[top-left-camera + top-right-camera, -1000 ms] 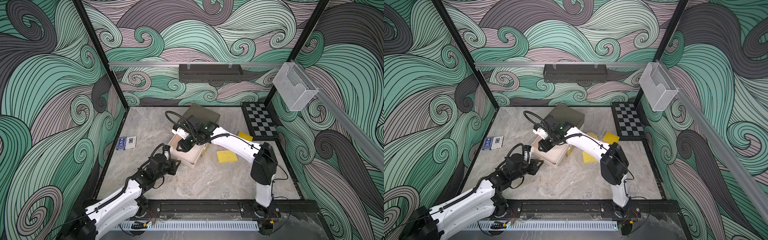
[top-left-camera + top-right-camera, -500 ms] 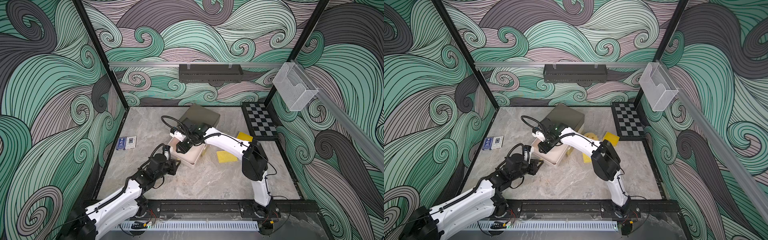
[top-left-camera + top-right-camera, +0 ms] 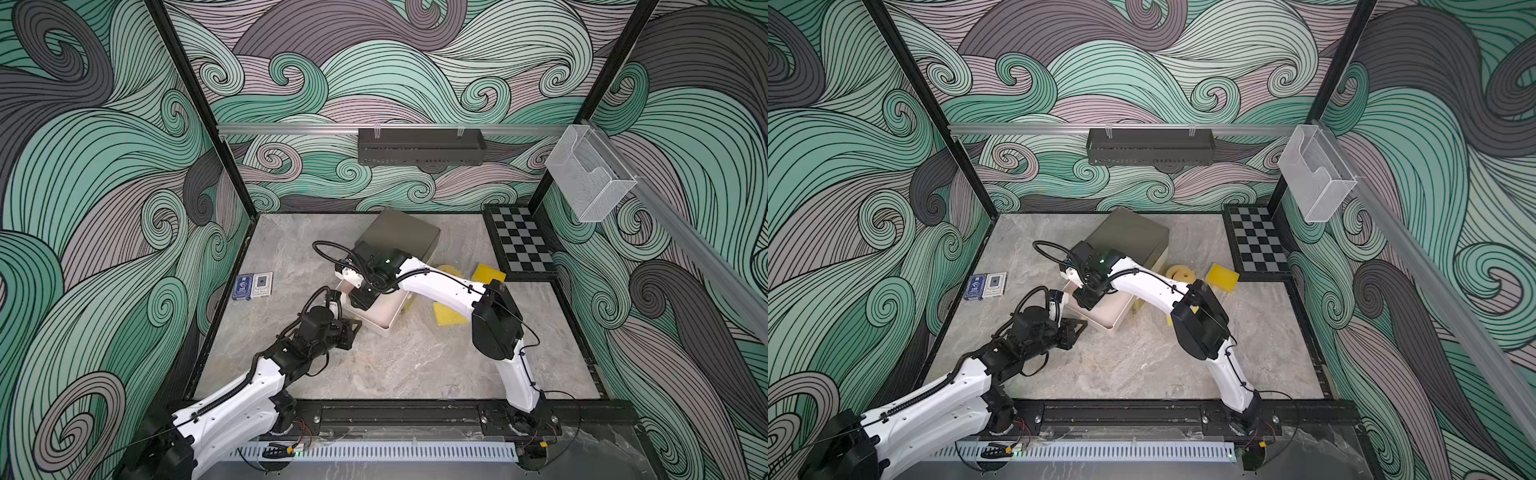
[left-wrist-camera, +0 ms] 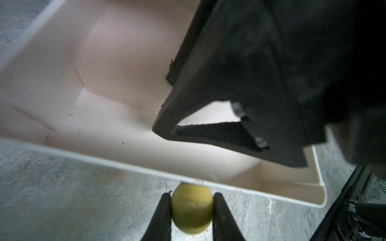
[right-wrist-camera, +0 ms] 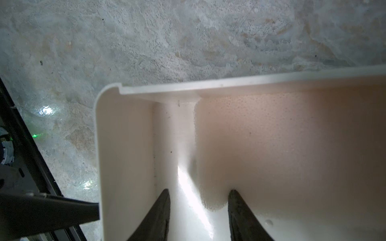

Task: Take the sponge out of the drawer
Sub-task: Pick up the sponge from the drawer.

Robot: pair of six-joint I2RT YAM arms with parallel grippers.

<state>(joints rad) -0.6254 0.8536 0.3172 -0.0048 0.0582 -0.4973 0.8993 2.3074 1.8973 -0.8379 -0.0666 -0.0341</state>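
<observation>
Since a second ago the right arm's elbow has swung in toward the middle of the table (image 3: 415,365), while the left arm has kept its place. Nearest me, the left gripper (image 4: 191,195) is clamped on the round yellow-green knob (image 4: 192,210) at the front of the cream drawer (image 5: 229,84), which stands pulled out over the marble. Just past it the right gripper (image 5: 199,192) reaches down inside the drawer, jaws apart and holding nothing, with a corner of the pale pink sponge (image 5: 292,146) between its fingers. The sponge lies on the drawer floor, a bare strip between it and the front wall. Beyond sits the dark cabinet (image 3: 399,235), yellow foam pieces (image 3: 490,273) beside it toward the checkerboard (image 3: 519,245). Two card packs (image 3: 252,286) lie side by side to the left, and a dark wire basket (image 3: 419,145) hangs on the far wall.
</observation>
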